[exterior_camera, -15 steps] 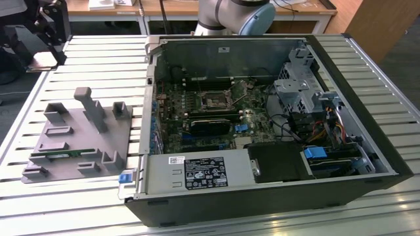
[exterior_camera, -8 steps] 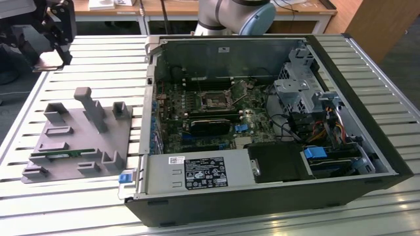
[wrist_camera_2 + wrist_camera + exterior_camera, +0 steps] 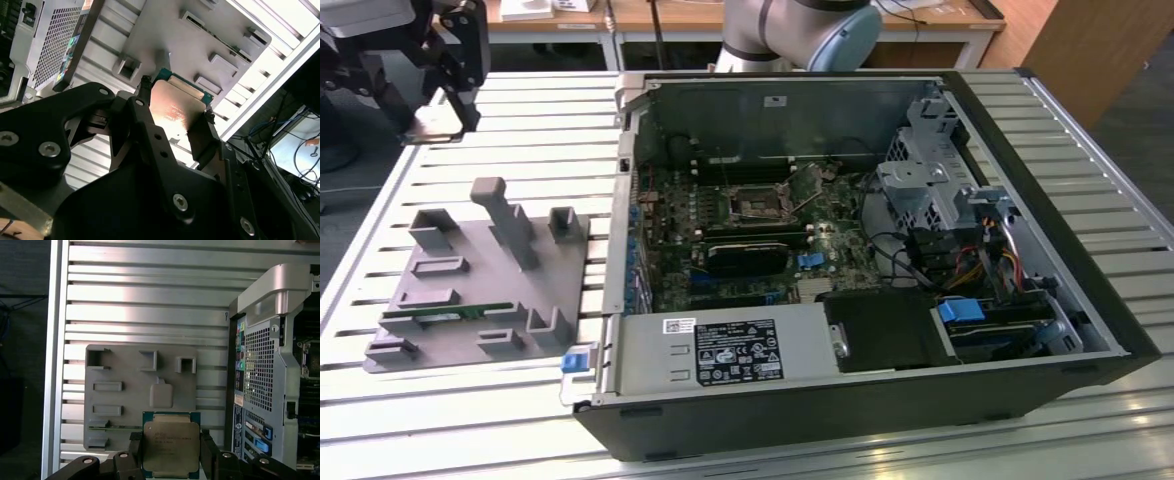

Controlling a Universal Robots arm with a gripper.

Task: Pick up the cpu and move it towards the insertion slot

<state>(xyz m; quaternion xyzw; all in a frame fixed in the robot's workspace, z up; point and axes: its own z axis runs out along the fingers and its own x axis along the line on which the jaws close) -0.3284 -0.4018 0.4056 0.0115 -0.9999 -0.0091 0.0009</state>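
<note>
The cpu (image 3: 171,446), a flat square chip with a silver-grey top and a green rim, is clamped edge to edge between my gripper's (image 3: 171,456) two black fingers (image 3: 136,450). In the second wrist view the cpu (image 3: 176,112) shows its shiny face between the same fingers, with the gripper (image 3: 177,99) shut on it. In the exterior view the gripper (image 3: 447,118) hangs high above the table's far corner at the exterior view's left, well away from the insertion slot (image 3: 758,200), a square socket with a metal frame on the motherboard inside the open computer case (image 3: 1014,330).
A grey holder block (image 3: 480,290) with several pockets and posts lies on the slatted table beside the case; it also lies below the chip in the first wrist view (image 3: 125,370). A long green memory stick (image 3: 447,313) rests in it. The case's walls surround the motherboard.
</note>
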